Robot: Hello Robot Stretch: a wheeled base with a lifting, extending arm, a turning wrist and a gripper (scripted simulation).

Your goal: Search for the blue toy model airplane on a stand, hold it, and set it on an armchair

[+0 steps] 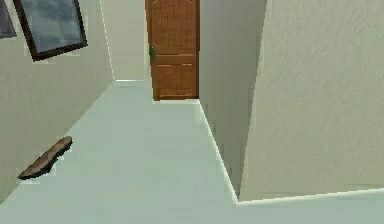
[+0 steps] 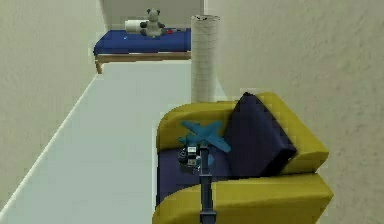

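Observation:
A blue toy airplane (image 2: 205, 137) with crossed wings shows over the seat of a yellow armchair (image 2: 300, 150) that has a dark navy cushion (image 2: 255, 135) leaning against its back. The dark arm bar (image 2: 205, 195) rises from the bottom edge to the chair's seat. My gripper (image 2: 189, 155) sits at the bar's far end, right below the airplane. With the chair's seat behind it, I cannot tell whether the gripper holds the airplane or whether the toy rests on the seat.
The forward view looks down a pale corridor to a brown wooden door (image 1: 172, 50). A framed picture (image 1: 50, 25) hangs on the left wall, a brown board (image 1: 45, 158) lies below it, and a wall corner (image 1: 245, 110) juts in. Beyond the armchair stand a white cylinder (image 2: 207, 55) and a blue-covered bed (image 2: 140, 45) bearing a stuffed toy (image 2: 150, 22).

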